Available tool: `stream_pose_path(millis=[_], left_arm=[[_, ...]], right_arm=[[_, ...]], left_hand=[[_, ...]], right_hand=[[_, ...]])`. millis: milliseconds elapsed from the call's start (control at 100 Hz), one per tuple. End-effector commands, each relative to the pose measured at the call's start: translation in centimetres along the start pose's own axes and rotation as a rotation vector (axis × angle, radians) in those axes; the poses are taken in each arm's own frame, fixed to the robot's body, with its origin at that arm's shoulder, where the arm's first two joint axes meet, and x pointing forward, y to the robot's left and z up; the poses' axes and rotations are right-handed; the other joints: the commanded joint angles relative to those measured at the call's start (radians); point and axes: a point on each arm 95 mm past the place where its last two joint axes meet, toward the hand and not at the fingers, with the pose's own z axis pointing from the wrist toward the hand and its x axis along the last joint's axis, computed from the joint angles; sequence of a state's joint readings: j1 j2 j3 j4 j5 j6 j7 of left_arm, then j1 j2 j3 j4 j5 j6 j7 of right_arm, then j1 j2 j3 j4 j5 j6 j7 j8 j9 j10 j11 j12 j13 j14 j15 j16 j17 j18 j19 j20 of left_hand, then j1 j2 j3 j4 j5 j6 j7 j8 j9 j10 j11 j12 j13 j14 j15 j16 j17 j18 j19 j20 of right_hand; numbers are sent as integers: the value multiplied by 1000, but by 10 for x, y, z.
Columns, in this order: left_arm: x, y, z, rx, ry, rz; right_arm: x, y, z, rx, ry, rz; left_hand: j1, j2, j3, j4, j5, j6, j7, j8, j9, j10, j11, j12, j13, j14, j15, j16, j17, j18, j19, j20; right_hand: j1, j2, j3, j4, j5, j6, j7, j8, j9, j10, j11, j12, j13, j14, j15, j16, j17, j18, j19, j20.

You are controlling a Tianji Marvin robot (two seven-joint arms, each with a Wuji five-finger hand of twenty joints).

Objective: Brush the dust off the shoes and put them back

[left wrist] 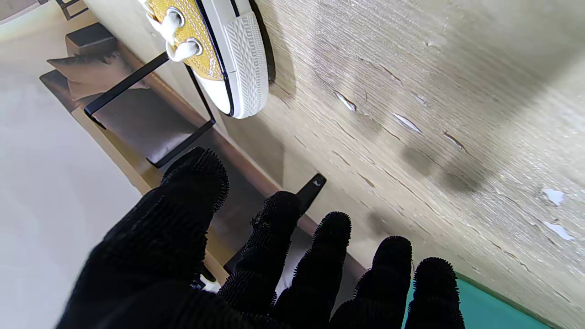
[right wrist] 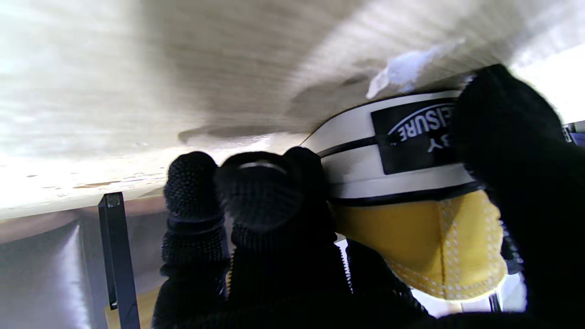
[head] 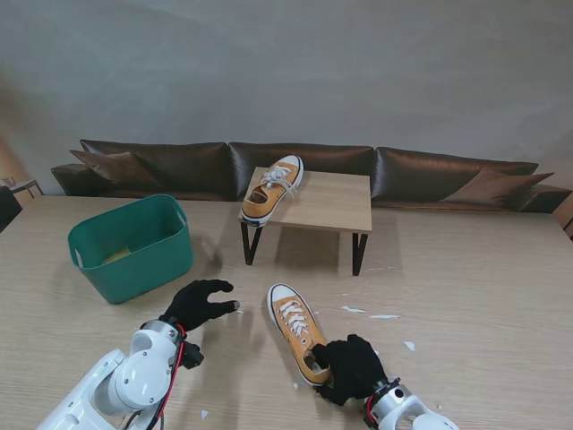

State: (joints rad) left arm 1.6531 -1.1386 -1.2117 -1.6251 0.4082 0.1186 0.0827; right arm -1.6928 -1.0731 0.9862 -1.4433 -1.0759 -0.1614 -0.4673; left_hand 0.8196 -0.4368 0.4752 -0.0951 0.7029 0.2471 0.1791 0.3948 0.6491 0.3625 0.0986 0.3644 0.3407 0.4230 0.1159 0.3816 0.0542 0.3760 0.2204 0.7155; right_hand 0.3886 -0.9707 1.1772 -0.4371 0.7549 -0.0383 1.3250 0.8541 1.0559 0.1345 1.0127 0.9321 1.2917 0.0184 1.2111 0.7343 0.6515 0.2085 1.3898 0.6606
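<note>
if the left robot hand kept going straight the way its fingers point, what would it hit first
Probably the toe of the yellow shoe on the table. The left robot hand is open, its fingers pointing right across bare tabletop toward that toe. Its height over the table is unclear, so it might pass over.

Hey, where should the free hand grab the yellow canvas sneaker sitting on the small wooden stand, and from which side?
Probably the heel end of the yellow canvas sneaker, approached from the side nearest me. It lies tilted with the heel overhanging the small wooden stand, toe pointing away. The left hand is open.
</note>
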Motion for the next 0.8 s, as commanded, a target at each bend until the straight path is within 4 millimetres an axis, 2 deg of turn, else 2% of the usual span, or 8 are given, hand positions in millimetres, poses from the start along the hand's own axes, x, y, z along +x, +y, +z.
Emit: stream_pose_path(millis=[0,370,490,560,680,790], left_arm=[[1,2,-1,-17,-2,-6],[0,2,0,-20,-14,-4],[-1,2,0,-21,-20,-4],[-1,2,0,-22,-23,-3],[-1,2,0,-23,-27,0],[-2,2,0,-23,-31,5]], right_arm=[[2,-2,-4,28,13,1],[-3,14,4,-23,65,16],[-4,19,6,-52,81,28],[-4,22,7,-55,91,31],[-4,24,8,-58,103,38],[-4,25,9,-80,109,52]], left_hand=[[-10,28,-18,22,7,1,0,6,10,10,2,4,-15,10,-2,5,-20,-18,-13,-1],[-9,37,-26,23,9,3,-1,5,10,16,2,4,-14,11,-2,5,-21,-19,-14,-1],[-7,39,-28,24,8,3,-1,5,9,15,2,4,-15,11,-3,5,-22,-18,-14,-1],[-6,41,-29,24,12,4,0,6,9,17,2,3,-14,12,-3,6,-22,-18,-14,-1],[-5,43,-32,24,6,5,-3,4,7,19,1,3,-16,11,-4,5,-23,-19,-15,-1],[-6,44,-34,24,12,5,0,5,7,21,2,3,-15,11,-4,5,-23,-18,-14,0]], right_hand=[[135,60,180,88,99,134,237,12,29,-192,6,-23,23,-30,-24,-1,183,-37,-6,-18],[162,-24,245,62,165,149,237,-3,106,-177,-53,-32,24,-37,6,55,283,-44,-38,-13],[184,-54,236,53,190,140,226,-40,152,-151,-154,-103,23,-15,-68,30,322,-43,-59,-17],[193,-64,232,47,207,147,227,-64,174,-142,-178,-127,24,-14,-73,29,340,-43,-60,-19],[201,-69,235,38,234,175,251,-92,192,-139,-176,-123,25,-27,-31,48,365,-42,-48,-14],[206,-89,228,38,308,220,272,-83,217,-126,-175,-123,27,-36,24,73,389,-39,-29,-4]])
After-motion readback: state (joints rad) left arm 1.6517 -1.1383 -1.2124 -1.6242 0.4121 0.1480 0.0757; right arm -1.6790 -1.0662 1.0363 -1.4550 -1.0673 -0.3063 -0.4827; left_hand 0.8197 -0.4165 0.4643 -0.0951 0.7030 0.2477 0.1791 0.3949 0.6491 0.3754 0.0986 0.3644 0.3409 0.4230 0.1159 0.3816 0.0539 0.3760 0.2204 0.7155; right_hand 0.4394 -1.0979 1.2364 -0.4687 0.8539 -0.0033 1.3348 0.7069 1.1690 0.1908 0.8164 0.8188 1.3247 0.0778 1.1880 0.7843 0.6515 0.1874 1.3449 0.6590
